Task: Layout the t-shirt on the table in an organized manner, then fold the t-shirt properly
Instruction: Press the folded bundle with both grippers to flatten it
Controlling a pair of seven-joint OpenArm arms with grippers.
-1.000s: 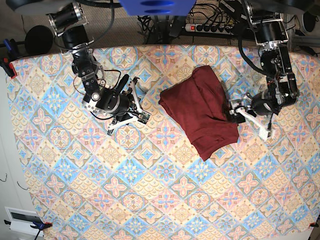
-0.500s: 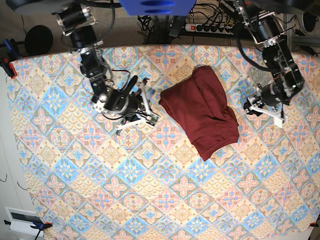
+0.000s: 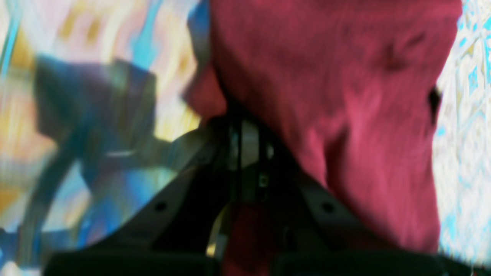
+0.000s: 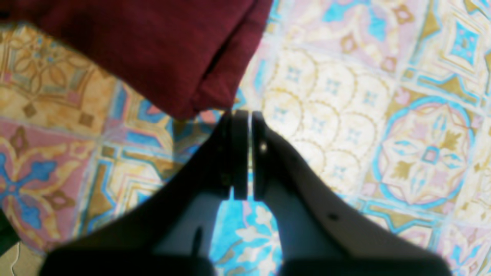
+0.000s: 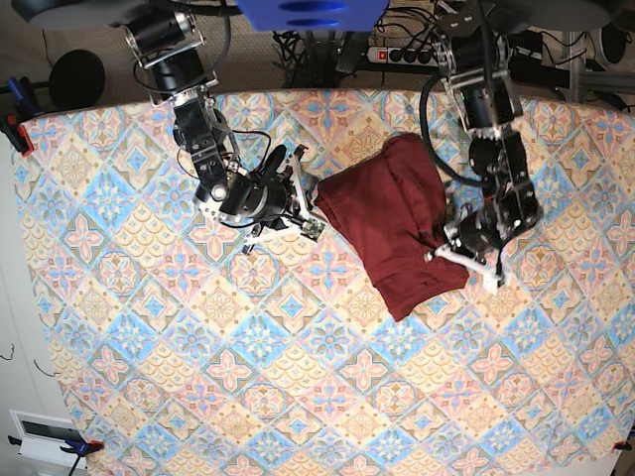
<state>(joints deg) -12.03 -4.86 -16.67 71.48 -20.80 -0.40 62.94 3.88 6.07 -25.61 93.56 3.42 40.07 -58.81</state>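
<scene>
The maroon t-shirt (image 5: 392, 223) lies folded into a slanted oblong on the patterned table (image 5: 298, 377), a little behind centre. My left gripper (image 5: 444, 250) is shut, and its tips rest against the shirt's right edge. In the blurred left wrist view the gripper (image 3: 249, 145) has its jaws together amid the t-shirt (image 3: 345, 96), and whether fabric is pinched cannot be told. My right gripper (image 5: 310, 203) sits at the shirt's left corner. In the right wrist view this gripper (image 4: 249, 115) is shut and empty, just beside the t-shirt's (image 4: 153, 50) folded corner above the table (image 4: 345, 115).
Beyond the table's far edge lie a power strip (image 5: 412, 55) and tangled cables. A blue clamp (image 5: 15, 99) grips the left edge, and a white box (image 5: 45, 436) sits off the front left corner.
My left arm swung out to the right, then came back to the shirt's right edge while its gripper shut. My right arm moved right to the shirt's left corner and closed fully.
</scene>
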